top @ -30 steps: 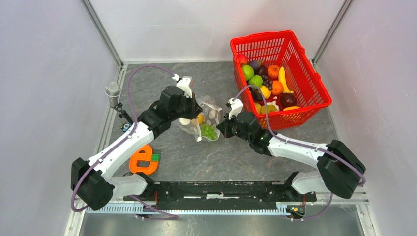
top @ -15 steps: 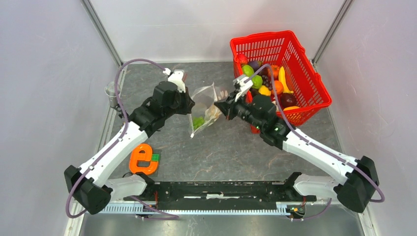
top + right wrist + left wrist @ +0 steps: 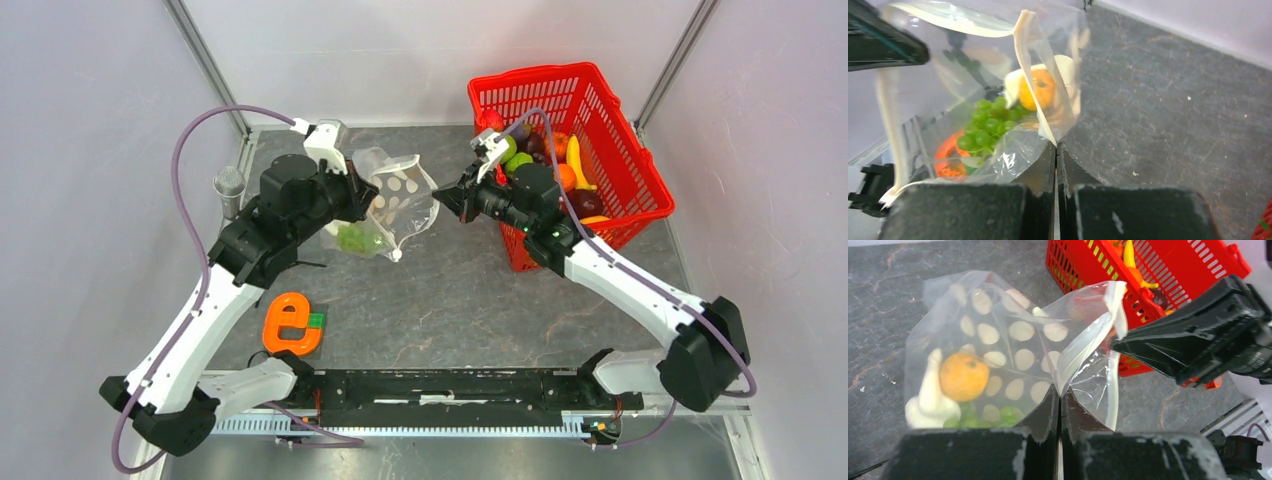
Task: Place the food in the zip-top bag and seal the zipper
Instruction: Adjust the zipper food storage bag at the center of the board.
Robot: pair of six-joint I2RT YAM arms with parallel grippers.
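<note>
Top external view, starting by the arm bases: an orange e-shaped toy (image 3: 291, 324) lies flat on the grey table (image 3: 450, 300), near the left arm's lower link and well apart from everything else. Farther in, both arms reach toward each other over the middle of the table. The zip-top bag (image 3: 395, 198) hangs between them, closer to the left side. The left tool (image 3: 1059, 394) has its jaws pressed fully together on the bag's film, and the left wrist view shows that pinch just below the dotted panel. Inside the bag, an orange fruit (image 3: 963, 376) sits against a cream-coloured piece (image 3: 928, 397), with green grapes (image 3: 975, 415) bunched beneath them at the low end. The right tool (image 3: 1056, 148) meets the bag's opposite edge. In the right wrist view its jaws are likewise closed tight, and a fold of clear film ends exactly at their tips, so it grips the bag too. The zipper (image 3: 1114, 390) shows as a whitish strip curving along the mouth, and its two sides stand apart, leaving the mouth unsealed. Whether the bag's bottom touches the table cannot be told. Farthest back on the right, a red basket (image 3: 645, 190) holds more food (image 3: 565, 178): green, yellow, orange and dark purple pieces piled together.
</note>
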